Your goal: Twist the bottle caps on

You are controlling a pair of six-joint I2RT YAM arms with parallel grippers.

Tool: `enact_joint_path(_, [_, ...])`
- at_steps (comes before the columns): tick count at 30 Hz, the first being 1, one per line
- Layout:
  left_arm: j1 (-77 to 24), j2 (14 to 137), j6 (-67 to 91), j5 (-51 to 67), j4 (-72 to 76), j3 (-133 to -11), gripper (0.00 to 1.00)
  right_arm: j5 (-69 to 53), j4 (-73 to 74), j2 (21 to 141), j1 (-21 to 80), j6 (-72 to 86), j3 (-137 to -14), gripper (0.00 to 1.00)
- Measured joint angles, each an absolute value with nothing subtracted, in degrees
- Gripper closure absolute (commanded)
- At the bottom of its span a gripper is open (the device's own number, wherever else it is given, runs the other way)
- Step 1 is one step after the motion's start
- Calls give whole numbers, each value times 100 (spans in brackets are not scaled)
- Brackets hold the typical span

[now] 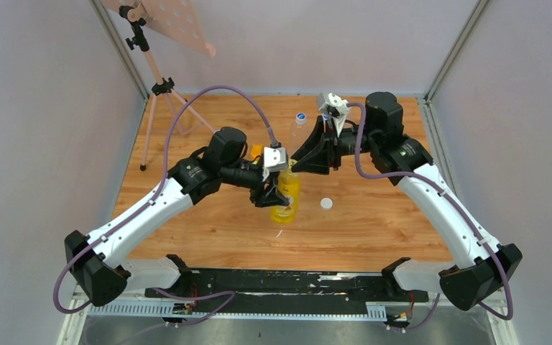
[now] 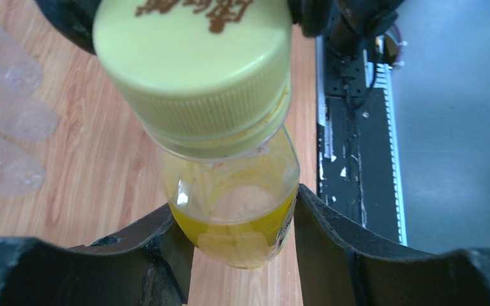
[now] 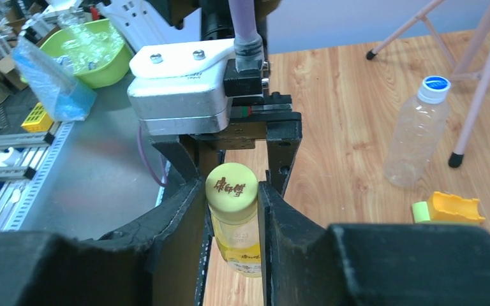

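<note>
Table (image 1: 208,230) of pale wood lies under everything you are working with. Your left gripper (image 2: 242,220) reaches in from the left. Its fingers pinch the yellow bottle (image 1: 287,201) around the body, one on each side. The bottle is tilted, and its base is clear of the wood. Your right gripper (image 3: 231,197) comes in from the opposite side at the bottle's top.

Farther back, the slim clear bottle (image 1: 298,133) stands upright, well apart from both grippers. The orange-and-green block (image 3: 450,209) lies on the wood near that bottle's foot.

Now the caps. The yellow cap (image 3: 231,185) sits on the yellow bottle's neck, and your right fingers are pressed against its two sides. The blue cap (image 3: 435,86) sits on top of the clear bottle. The white cap (image 1: 326,203) lies alone on the wood, just right of the yellow bottle and not touching it.
</note>
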State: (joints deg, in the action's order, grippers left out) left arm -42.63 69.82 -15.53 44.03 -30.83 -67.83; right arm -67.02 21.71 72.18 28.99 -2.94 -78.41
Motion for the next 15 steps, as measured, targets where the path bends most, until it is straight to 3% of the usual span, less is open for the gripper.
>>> enact_joint_path(6, [-4294,6963,-993,3229,-2945,-6781,100,-5527,2029,7148,3024,-56,-7719,90])
enact_joint_path(11, [-4532,6925,-558,1798,-2773,-6646,100,-3323,1968,6971,3590,646,-7494,92])
enact_joint_path(15, [-4794,6886,-311,530,-2471,-6302,100,-1623,1986,6943,4097,1603,-7290,87])
